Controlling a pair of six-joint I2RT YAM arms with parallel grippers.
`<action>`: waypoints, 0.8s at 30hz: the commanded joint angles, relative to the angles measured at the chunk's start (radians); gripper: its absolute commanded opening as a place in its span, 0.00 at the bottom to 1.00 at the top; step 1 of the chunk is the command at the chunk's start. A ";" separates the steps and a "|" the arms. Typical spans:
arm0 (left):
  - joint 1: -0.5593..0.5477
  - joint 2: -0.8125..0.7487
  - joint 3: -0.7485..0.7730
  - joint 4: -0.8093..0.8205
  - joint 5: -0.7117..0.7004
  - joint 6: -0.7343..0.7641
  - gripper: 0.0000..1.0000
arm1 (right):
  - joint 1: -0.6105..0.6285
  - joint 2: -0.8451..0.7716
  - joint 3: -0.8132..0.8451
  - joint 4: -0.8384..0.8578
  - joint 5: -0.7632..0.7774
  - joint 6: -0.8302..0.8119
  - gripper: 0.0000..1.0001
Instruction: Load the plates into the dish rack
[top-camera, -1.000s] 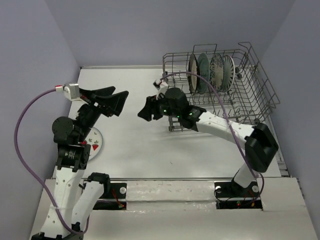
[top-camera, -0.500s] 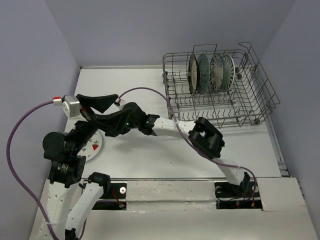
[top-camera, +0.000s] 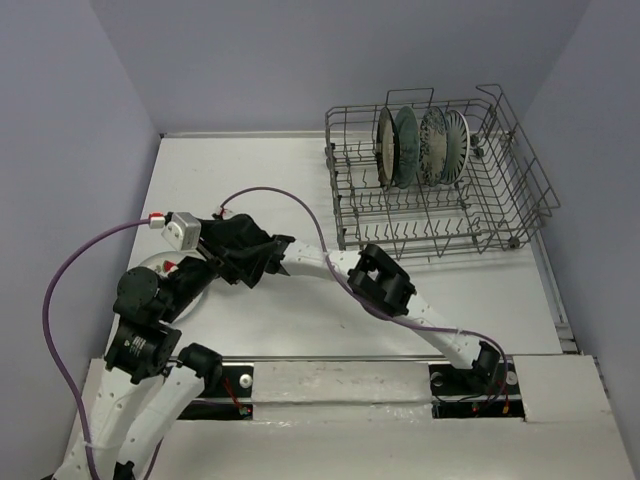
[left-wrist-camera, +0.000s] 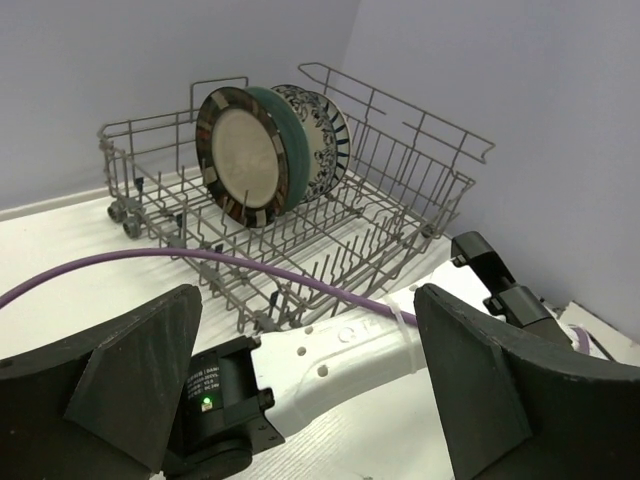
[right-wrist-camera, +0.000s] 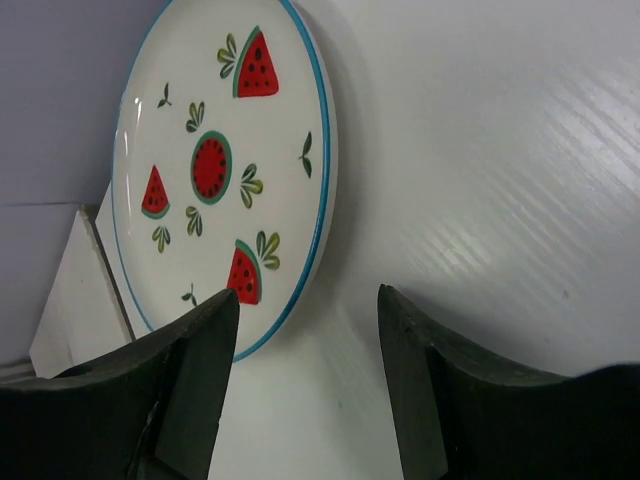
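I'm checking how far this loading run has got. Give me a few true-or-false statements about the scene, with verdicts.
1. Four plates stand upright in the rack. True.
2. All five plates are in the rack. False: the watermelon plate lies flat on the table.
3. The right gripper is shut on a plate. False: its jaws are open beside the watermelon plate, not closed on anything.
4. The left gripper is open and holds nothing. True.
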 joint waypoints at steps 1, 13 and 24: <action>-0.046 -0.030 -0.016 0.015 -0.132 0.074 0.99 | 0.022 0.050 0.098 -0.027 0.039 0.019 0.61; -0.089 -0.047 -0.068 0.023 -0.232 0.095 0.99 | 0.050 0.111 0.136 -0.047 0.142 -0.005 0.44; -0.092 -0.044 -0.080 0.017 -0.273 0.102 0.99 | 0.039 -0.009 -0.042 -0.014 0.255 0.022 0.11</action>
